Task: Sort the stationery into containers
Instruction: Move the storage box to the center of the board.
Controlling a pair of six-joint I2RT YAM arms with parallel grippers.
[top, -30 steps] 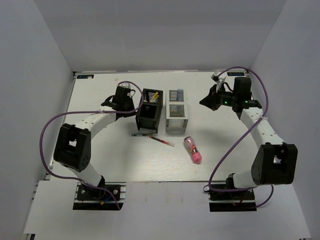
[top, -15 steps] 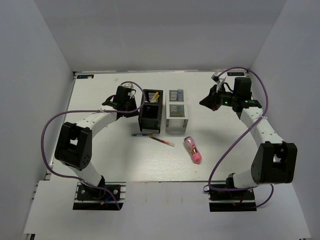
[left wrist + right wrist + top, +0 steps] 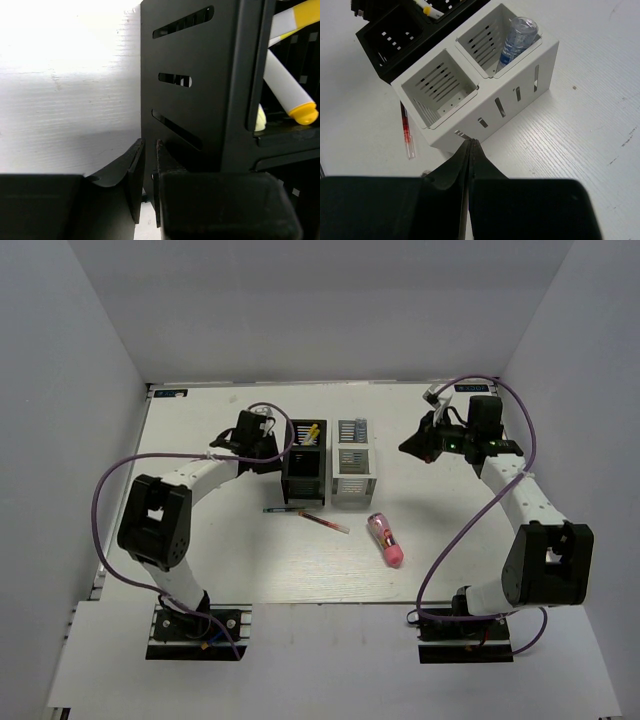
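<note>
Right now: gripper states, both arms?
left gripper: nearly closed, holding nothing, against the outside of the black bin.
right gripper: closed, holding nothing.

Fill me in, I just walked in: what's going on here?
Two arms are sorting stationery into bins. The left claw pushes the black bin's side; the right claw hangs shut and empty by the white bin. Yellow-tipped sticks and a blue-capped tube are binned; a dark pen, red pen and pink tube lie on the table.

A: Your left arm (image 3: 190, 475) and right arm (image 3: 525, 498), white links with chunky black joints?
B: Yep. You've got a purple cable (image 3: 95, 508) looping off each, black bases (image 3: 195, 625), matte black fingers (image 3: 454, 172).
</note>
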